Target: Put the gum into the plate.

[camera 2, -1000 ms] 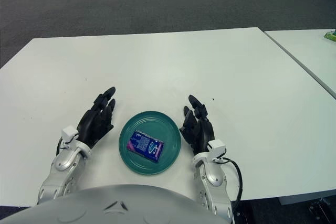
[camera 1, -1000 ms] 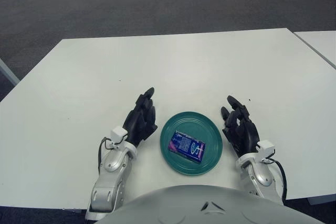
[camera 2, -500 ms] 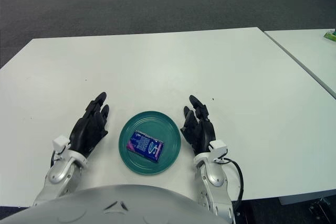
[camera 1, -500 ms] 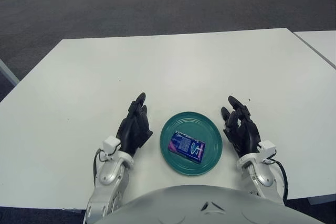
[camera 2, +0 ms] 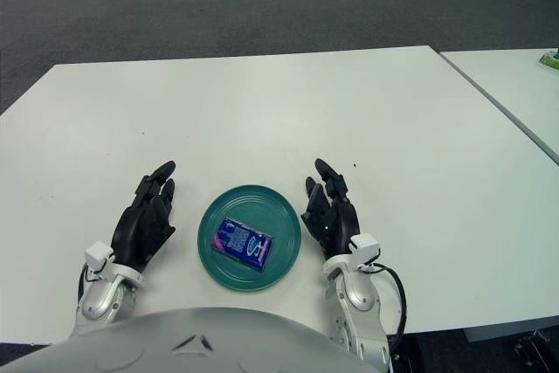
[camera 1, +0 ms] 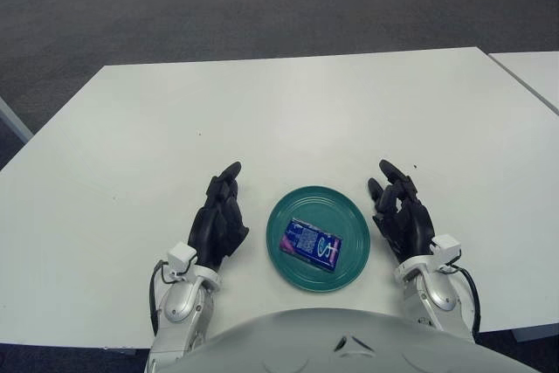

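Observation:
A blue and purple gum pack (camera 1: 311, 244) lies flat inside a round teal plate (camera 1: 295, 201) near the table's front edge. My left hand (camera 1: 219, 213) hovers above the table just left of the plate, fingers relaxed and holding nothing. My right hand (camera 1: 401, 213) hovers just right of the plate, fingers relaxed and empty. Neither hand touches the plate or the gum.
The white table (camera 1: 288, 111) stretches away from me. A second white table (camera 1: 534, 72) stands at the right with a gap between them. A small green object (camera 2: 549, 59) lies on that table's far edge. Grey carpet lies beyond.
My left hand has drawn back toward me and away from the plate, to the left. The right hand, plate and gum have not moved.

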`<state>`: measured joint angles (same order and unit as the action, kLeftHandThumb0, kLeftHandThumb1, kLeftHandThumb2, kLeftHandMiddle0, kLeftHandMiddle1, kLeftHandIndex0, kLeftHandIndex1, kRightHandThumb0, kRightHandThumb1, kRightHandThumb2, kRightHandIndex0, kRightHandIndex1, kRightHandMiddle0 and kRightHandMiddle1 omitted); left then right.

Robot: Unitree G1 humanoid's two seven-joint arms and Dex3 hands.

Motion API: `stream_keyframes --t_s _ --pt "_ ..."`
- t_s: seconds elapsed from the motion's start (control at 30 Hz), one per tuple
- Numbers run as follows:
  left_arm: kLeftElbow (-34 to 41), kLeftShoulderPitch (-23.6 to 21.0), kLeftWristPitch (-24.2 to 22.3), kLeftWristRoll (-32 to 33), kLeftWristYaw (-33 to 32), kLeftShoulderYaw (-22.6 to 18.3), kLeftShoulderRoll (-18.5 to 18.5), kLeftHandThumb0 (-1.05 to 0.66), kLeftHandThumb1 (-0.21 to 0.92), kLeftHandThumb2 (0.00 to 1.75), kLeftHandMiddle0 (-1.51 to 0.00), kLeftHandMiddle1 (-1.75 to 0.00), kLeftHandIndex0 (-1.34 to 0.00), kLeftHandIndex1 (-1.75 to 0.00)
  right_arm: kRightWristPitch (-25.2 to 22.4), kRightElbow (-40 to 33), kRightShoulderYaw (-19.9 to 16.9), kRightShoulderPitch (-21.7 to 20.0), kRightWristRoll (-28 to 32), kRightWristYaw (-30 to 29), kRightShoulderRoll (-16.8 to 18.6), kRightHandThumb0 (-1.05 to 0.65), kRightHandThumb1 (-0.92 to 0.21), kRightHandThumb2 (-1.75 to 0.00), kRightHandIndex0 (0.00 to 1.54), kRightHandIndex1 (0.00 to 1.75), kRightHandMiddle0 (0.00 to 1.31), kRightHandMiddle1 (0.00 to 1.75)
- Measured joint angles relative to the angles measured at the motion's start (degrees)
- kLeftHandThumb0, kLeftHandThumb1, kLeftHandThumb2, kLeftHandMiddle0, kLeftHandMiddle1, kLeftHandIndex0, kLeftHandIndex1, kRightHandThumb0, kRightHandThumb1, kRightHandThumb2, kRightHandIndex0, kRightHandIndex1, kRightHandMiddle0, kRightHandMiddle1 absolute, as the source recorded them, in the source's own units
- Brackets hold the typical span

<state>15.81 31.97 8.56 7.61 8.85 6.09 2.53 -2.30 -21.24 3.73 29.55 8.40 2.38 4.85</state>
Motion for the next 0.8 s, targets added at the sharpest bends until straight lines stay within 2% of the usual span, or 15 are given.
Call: stream_keyframes --t_s 0.13,0.27,0.5,0.8 --pt "-4.31 -0.35 3.39 -1.03 0.00 0.76 0.06 -1.05 0.92 1.00 -0.17 -0.04 0.00 -0.69 -0.02 -0.01 0.02 0.07 -0.01 0.14 -0.01 -0.88 -0.92 -0.89 0.29 0.01 0.00 0.54" --pt "-7.58 -1.09 6.93 -1.42 -0.01 1.05 0.33 -1.05 0.92 1.02 -0.22 -0.05 0.00 -0.69 -0.17 -0.09 0.03 0.19 0.00 0.37 -0.03 -0.86 -0.92 -0.89 0.27 0.00 0.00 0.53" --pt "-9.79 -1.64 9.51 -1.08 -0.02 1.52 1.60 -1.05 0.92 1.04 -0.29 -0.06 0.00 -0.77 -0.93 -0.52 0.04 0.27 0.01 0.60 -0.09 -0.85 -0.92 -0.90 0.27 0.00 0.00 0.52" --pt "-11.68 -1.68 11.94 -0.97 -0.06 1.87 3.25 -1.05 0.92 1.08 -0.31 -0.04 0.00 -0.77 -1.48 -1.03 0.28 0.56 -0.03 1.35 -0.18 -0.85 -0.92 -0.91 0.27 0.00 0.00 0.54"
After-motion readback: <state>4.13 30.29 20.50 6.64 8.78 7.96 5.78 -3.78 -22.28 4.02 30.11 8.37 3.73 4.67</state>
